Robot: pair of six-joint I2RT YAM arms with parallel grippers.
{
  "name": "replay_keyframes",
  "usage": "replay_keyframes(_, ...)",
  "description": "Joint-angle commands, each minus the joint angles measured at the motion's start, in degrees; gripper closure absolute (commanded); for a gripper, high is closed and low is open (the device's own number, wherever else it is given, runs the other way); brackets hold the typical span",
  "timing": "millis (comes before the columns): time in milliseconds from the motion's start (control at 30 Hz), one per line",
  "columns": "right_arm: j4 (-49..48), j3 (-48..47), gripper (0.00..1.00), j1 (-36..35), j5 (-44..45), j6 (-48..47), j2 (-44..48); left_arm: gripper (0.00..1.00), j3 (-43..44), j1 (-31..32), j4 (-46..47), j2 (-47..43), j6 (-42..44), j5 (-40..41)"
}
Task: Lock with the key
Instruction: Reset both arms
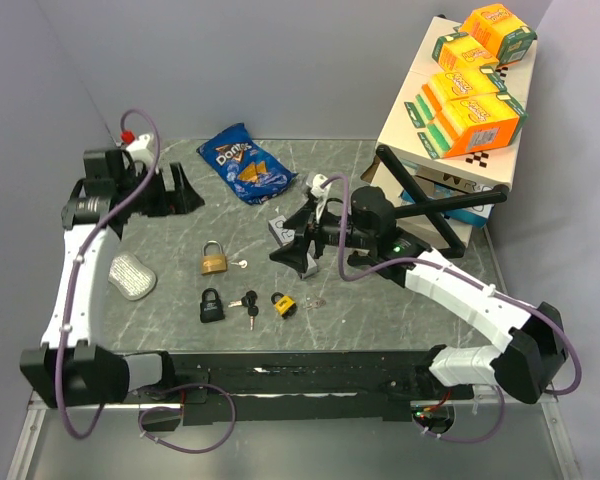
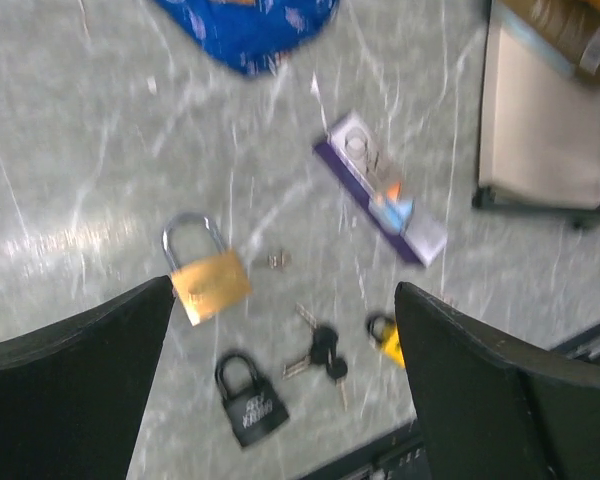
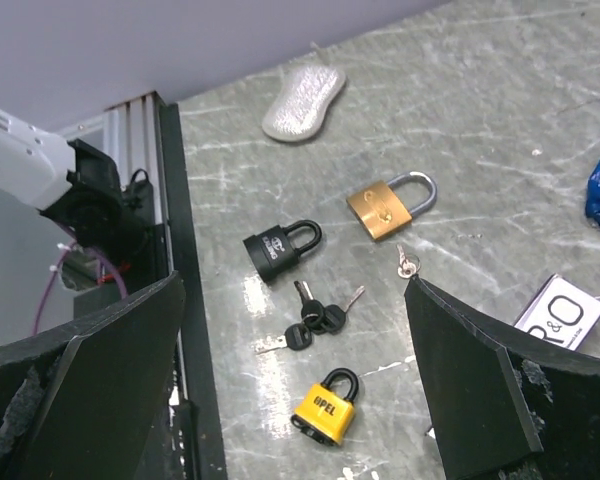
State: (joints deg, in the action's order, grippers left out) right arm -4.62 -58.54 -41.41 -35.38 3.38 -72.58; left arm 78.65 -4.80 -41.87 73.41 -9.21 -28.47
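A brass padlock lies mid-table with a small silver key beside it. Nearer the front lie a black padlock, a bunch of black-headed keys and a yellow padlock. My left gripper is open and empty at the back left, high above the brass padlock and the keys. My right gripper is open and empty above the table's middle, looking down on the keys, the yellow padlock and the black padlock.
A blue Doritos bag lies at the back. A silvery pouch lies at the left. A purple-and-white box lies under my right arm. Stacked orange boxes stand on a carton at the right. The black front rail edges the table.
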Motion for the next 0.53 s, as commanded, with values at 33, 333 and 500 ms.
replay_keyframes(33,-0.74,1.5,0.0,0.54,-1.1,1.98,2.79,0.04,-8.84,0.14,-3.57,-9.84,5.34,-1.94)
replay_keyframes(333,-0.83,1.94,0.0,0.63,-1.45,1.37,1.74,0.04,-14.23,0.23,-3.48,-17.77,2.97,-3.0)
replay_keyframes(500,-0.83,1.86,0.0,0.63,-1.54,1.11,1.56,0.04,-14.49,0.14,-3.57,-18.21,3.85,-2.99)
